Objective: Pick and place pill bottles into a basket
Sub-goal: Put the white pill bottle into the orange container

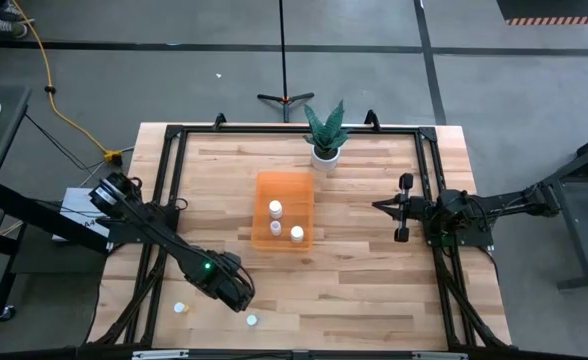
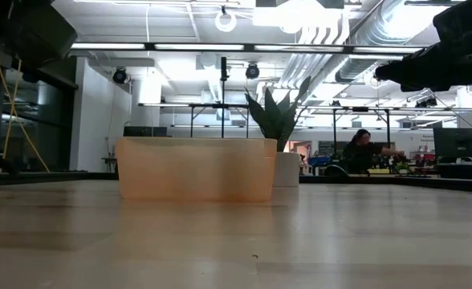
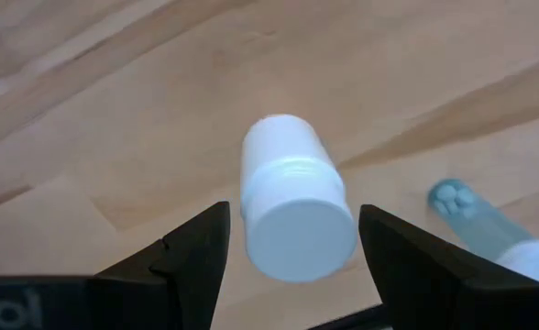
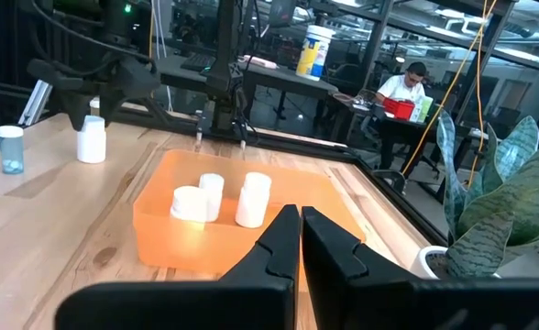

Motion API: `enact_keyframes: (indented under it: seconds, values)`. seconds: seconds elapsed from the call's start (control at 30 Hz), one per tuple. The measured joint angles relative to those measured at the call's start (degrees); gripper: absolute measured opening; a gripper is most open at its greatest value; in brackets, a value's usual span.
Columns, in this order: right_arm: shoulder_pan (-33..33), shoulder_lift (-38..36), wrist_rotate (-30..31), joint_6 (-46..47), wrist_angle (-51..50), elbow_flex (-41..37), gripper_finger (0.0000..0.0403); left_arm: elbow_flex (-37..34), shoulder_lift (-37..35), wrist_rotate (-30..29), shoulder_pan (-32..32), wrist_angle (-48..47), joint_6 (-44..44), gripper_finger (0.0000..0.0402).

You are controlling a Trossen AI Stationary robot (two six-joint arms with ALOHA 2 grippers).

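Left claw (image 3: 288,240) sits open around a white pill bottle (image 3: 292,206) standing near-left on the desk (image 1: 374,280); next it needs closing, then carrying to the basket (image 1: 284,185). Right claw (image 4: 299,229) waits together, far right.

Light wooden slatted table (image 1: 374,270) carries translucent orange rectangular plastic basket (image 1: 284,190) at centre, white potted green plant (image 1: 325,140) behind, two small bottles (image 1: 251,320) near front-left edge.
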Motion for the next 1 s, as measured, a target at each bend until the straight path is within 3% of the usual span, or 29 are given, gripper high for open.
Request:
enact_keyframes:
  seconds: [0.57,1.0]
  values:
    - [0.0,0.0,0.0,0.0,-0.1,0.0,0.0001,0.0,0.1,0.9,0.0,-0.6,5.7,0.0275]
    - [0.0,0.0,0.0,0.0,-0.1,0.0,0.0001,0.0,0.1,1.1,0.0,-1.7,4.9,0.0266]
